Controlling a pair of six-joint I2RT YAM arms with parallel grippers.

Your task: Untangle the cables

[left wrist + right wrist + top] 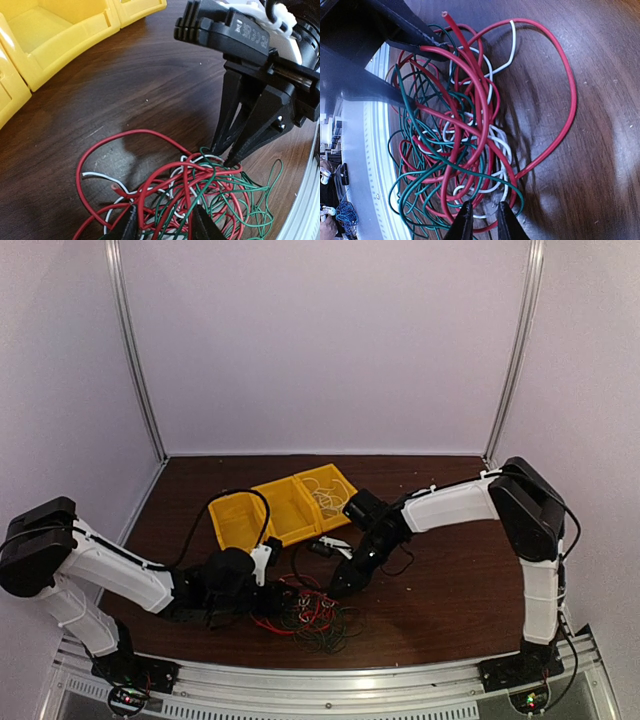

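Separating tangled red, white, green wire cables (305, 610): left claw (165, 221) half-open astride them; right claw (482, 221) near-closed, grip unconfirmed; next, lift one strand.

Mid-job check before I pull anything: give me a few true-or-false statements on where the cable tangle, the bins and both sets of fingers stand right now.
1. The tangle lies on the table, outside the yellow bins. True.
2. It holds only red and white cables. False: green cables run through it too.
3. The left gripper and the right gripper are both down at the tangle. True.
4. All the bins are bare. False: white wire lies in the right-hand one in the top view.
5. The left fingers stand apart with cables between them. True.
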